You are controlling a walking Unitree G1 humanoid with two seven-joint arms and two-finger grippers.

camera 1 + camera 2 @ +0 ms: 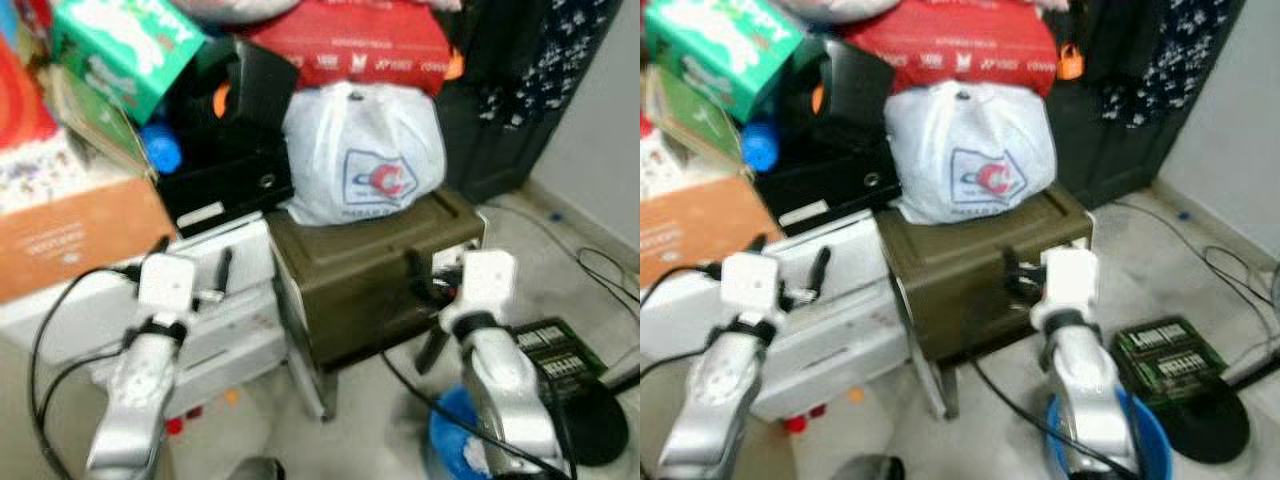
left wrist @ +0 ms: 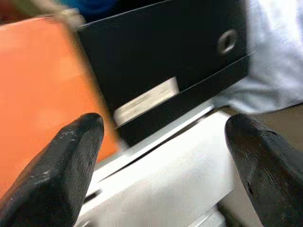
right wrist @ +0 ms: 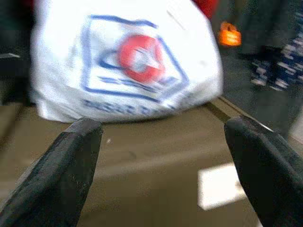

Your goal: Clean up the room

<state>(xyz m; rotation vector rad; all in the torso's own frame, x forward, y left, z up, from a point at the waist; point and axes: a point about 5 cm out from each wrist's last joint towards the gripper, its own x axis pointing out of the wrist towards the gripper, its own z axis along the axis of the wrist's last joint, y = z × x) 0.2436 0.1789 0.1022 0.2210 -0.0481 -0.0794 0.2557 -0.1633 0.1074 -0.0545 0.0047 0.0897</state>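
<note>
Sitting on an olive-green crate (image 1: 370,275): a white plastic bag (image 1: 365,150) with a red and blue logo, in front of a red package (image 1: 360,40). Hovering before the crate, right gripper (image 3: 163,165), fingers spread wide, holding nothing. Hanging over a white box (image 1: 215,320), left gripper (image 2: 163,165), likewise wide open and empty. Showing up close from the left wrist: a black case (image 2: 161,61) with its label, an orange carton (image 2: 42,90) beside it.
</note>
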